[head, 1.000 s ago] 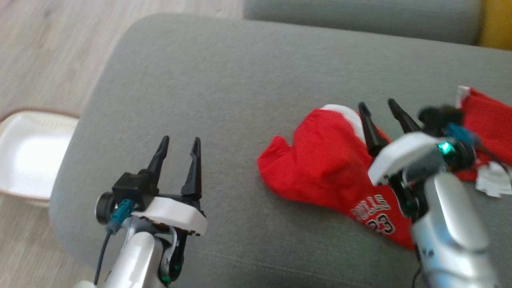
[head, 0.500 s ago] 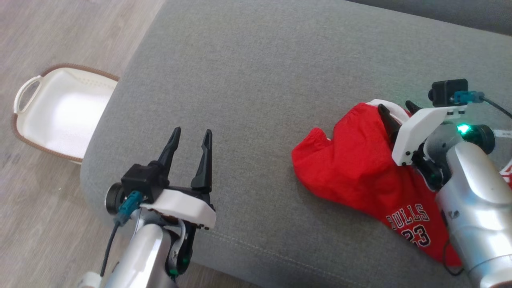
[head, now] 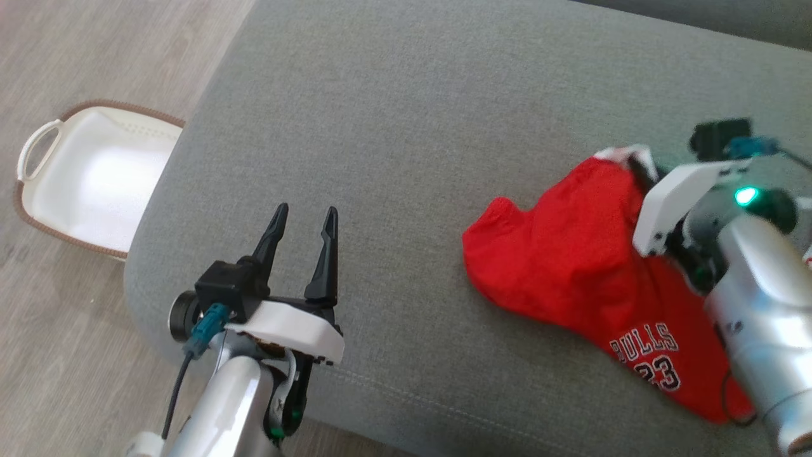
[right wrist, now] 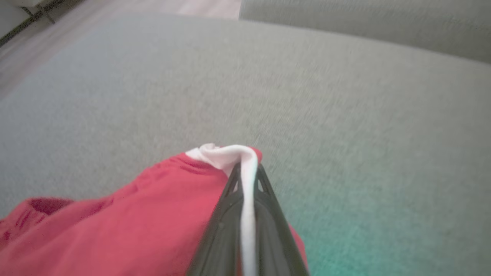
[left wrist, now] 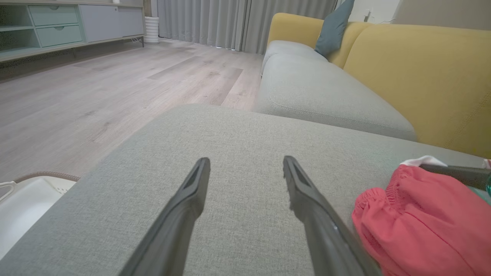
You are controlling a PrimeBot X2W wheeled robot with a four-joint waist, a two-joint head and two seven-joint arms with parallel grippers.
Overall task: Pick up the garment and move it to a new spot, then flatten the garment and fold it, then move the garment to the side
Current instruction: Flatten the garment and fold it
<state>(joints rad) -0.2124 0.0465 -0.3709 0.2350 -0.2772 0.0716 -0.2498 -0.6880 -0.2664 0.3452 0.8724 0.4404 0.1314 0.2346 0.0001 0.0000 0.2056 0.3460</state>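
The right end effector (right wrist: 247, 170) pinches the white edge of a red garment (head: 571, 254) on a grey sofa (head: 406, 114); left end effector (head: 303, 217) hovers open.

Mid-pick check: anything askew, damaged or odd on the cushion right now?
Nothing stands out. The red garment lies bunched on the grey cushion, right gripper pinching its white trim; left gripper open over bare cushion.

Silver forearm (head: 222, 406), white wrist plate (head: 285, 327), black camera block (head: 225, 289) with teal connector (head: 204, 324) and dark cable (head: 172, 400); same build on both arms. Left tool (head: 306, 211): two long dark tapered fingers (head: 325, 254). Green LED (head: 746, 195) lit on right wrist.
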